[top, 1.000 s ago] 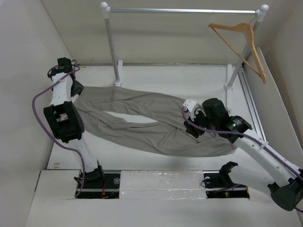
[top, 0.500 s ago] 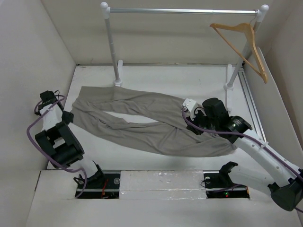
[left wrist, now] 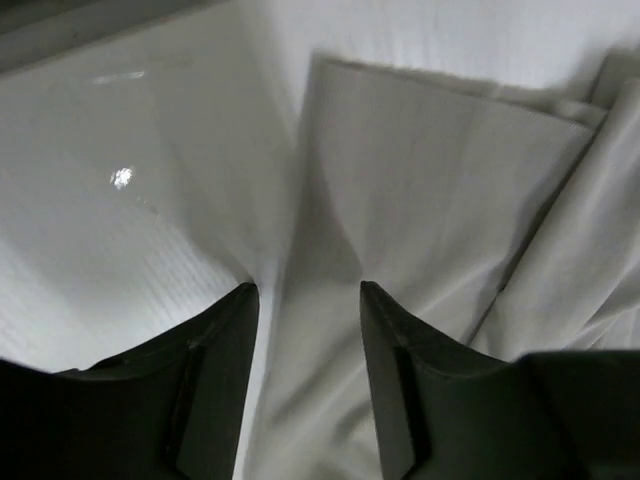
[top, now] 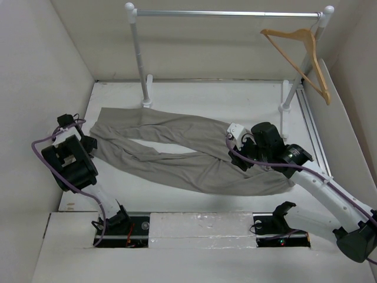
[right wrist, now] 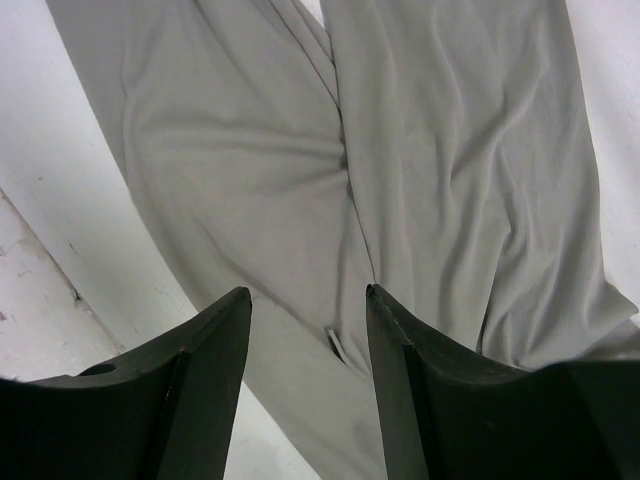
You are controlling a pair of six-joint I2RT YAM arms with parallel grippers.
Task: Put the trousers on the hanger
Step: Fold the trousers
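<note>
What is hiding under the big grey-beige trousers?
The soft grey-beige trousers lie flat on the white table, which shows all around them. Anything beneath the cloth is covered, so I cannot tell.

right gripper (right wrist: 306, 295): I see my two dark fingers spread apart over the trousers, nothing between them.
trousers (right wrist: 250, 150): wrinkled grey cloth, two legs meeting at a seam.
table (right wrist: 40, 200): white, left of the trousers.

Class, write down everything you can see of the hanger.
The hanger is a triangle of light tan wood: two sloping shoulders and a bottom bar. It hangs bare from the right end of the rail, turned at an angle to it. Only the rail touches it; the trousers lie flat, well away.
</note>
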